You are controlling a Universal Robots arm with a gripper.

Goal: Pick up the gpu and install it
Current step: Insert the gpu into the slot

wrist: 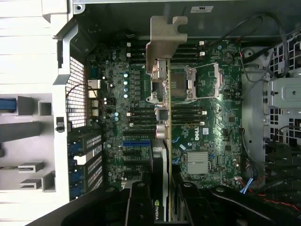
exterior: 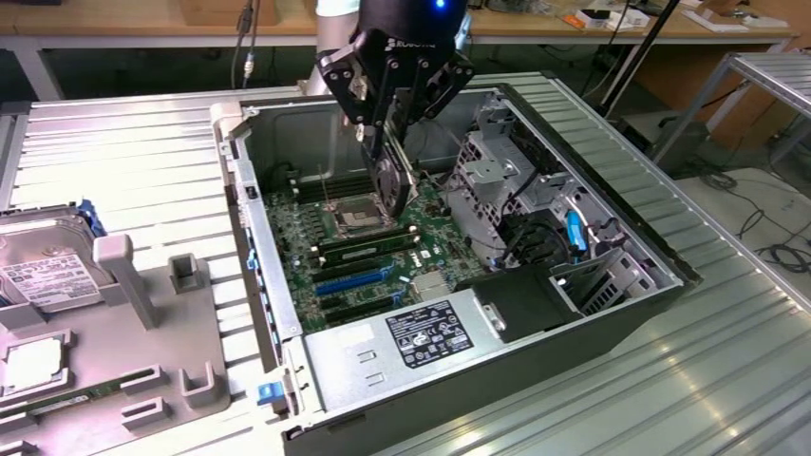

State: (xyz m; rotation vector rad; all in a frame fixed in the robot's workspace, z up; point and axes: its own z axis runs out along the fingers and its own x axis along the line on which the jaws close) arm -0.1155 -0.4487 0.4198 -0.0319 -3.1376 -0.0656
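exterior view: my claw (exterior: 384, 157) hangs inside the open computer case (exterior: 264, 237), over the motherboard (exterior: 367, 275), and pinches the gpu (exterior: 395, 185) by its upper edge. the dark card is held roughly level in my fingers, on edge, well above the board. the blue pcie slot (exterior: 349, 280) lies nearer the power supply (exterior: 419, 342) and carries no card. outside the case, on the exterior view's left, a hard drive (exterior: 45, 271) lies by a grey fixture (exterior: 140, 323).

wrist view: i see the gpu (wrist: 161, 141) edge-on, clamped between my two fingers (wrist: 141, 202), the nvidia label just by them. its silver bracket (wrist: 164, 40) is the end farthest from my grip, beside the cpu socket (wrist: 194, 82). the blue pcie slot (wrist: 136, 142) sits just beside the card's edge, and the card seems to run across it rather than along it.

so the pick-up is done, and i judge the carry to the slot is in hand. seating it calls for the card turned to lie along the slot and the bracket brought to the case's rear wall, with a firm grip throughout.
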